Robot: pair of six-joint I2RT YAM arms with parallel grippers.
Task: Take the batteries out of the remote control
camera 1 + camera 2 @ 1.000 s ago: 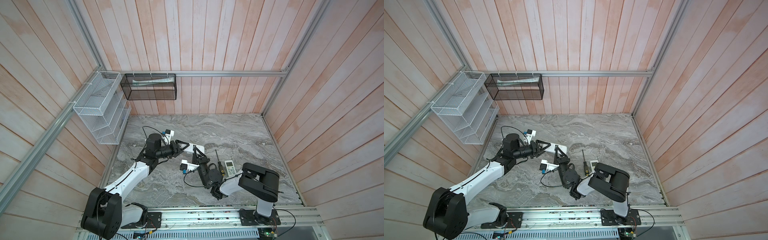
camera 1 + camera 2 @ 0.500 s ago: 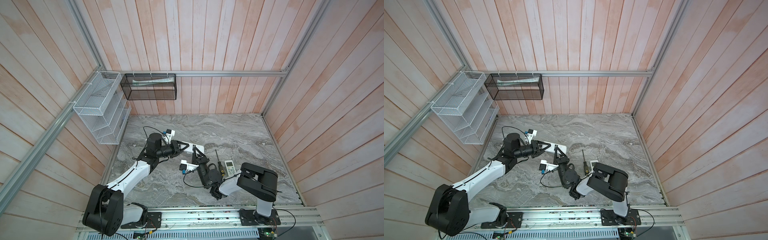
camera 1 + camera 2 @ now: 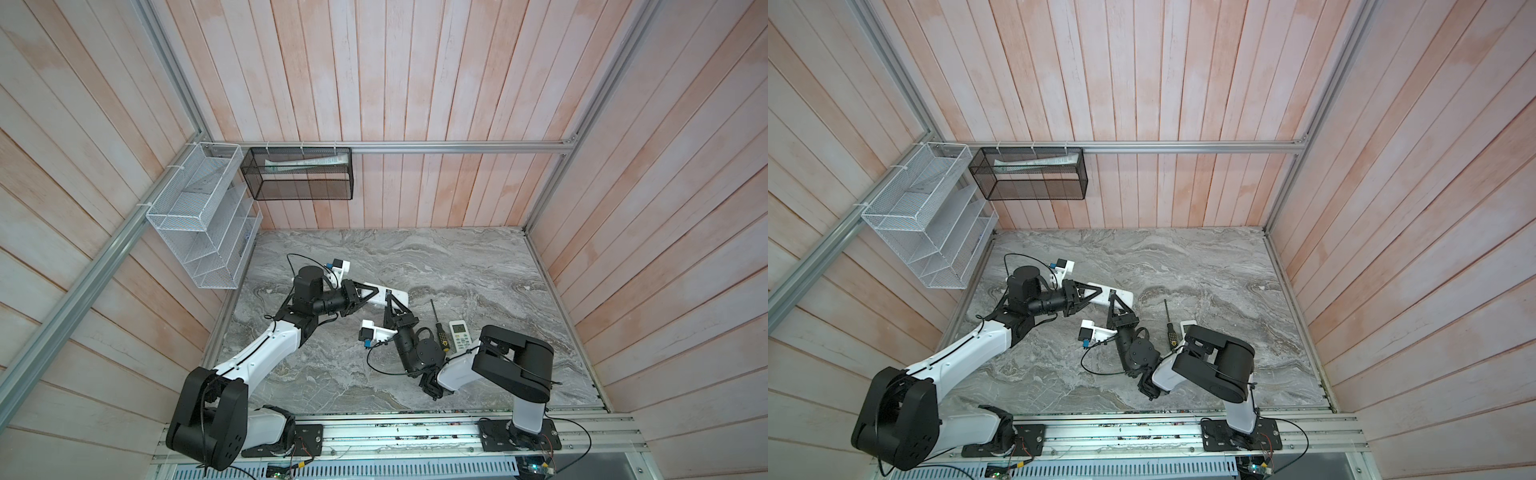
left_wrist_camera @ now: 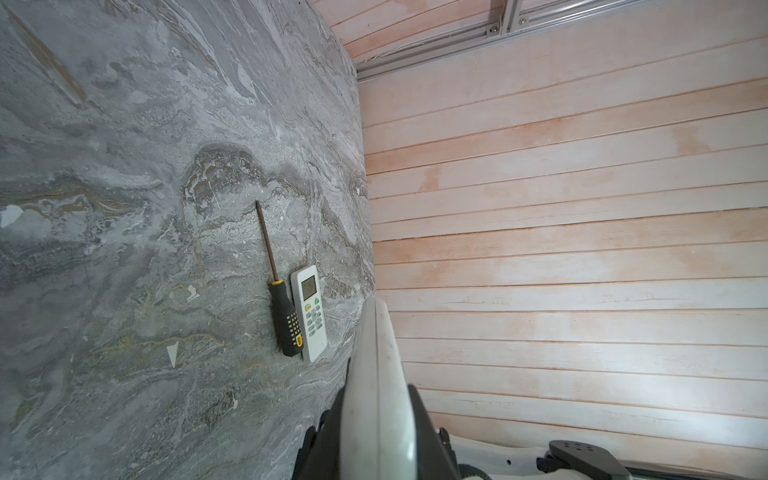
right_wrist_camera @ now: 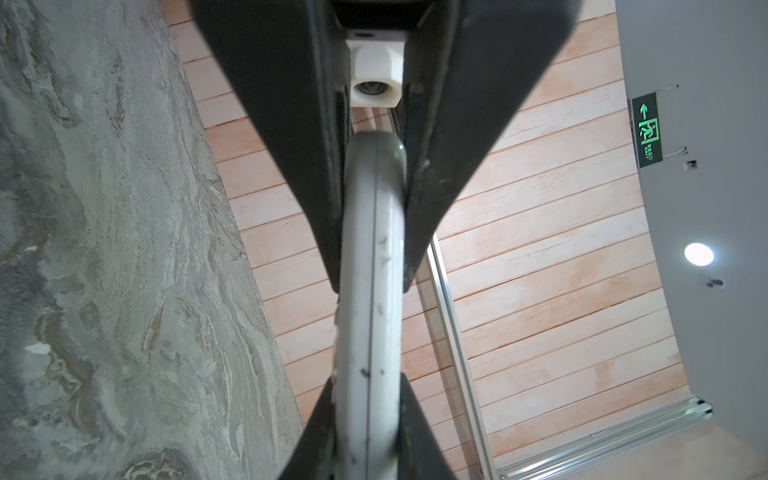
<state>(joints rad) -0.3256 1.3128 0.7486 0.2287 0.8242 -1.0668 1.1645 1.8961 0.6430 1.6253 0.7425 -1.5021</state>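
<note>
Getting the remote in hand, on edge, before opening it.

My left gripper (image 3: 365, 296) is clamped on one end of the long white remote (image 5: 371, 249). My right gripper (image 3: 389, 298) flanks the other end, but I cannot tell if it pinches. No batteries show, so I judge they are inside. Next I need a firm one-sided hold, then to slide the back cover off.

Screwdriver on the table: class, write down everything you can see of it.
The screwdriver has a chunky black handle with yellow trim and a thin dark metal shaft. It lies flat on the marble table, its handle alongside the small white remote, apparently touching it.
</note>
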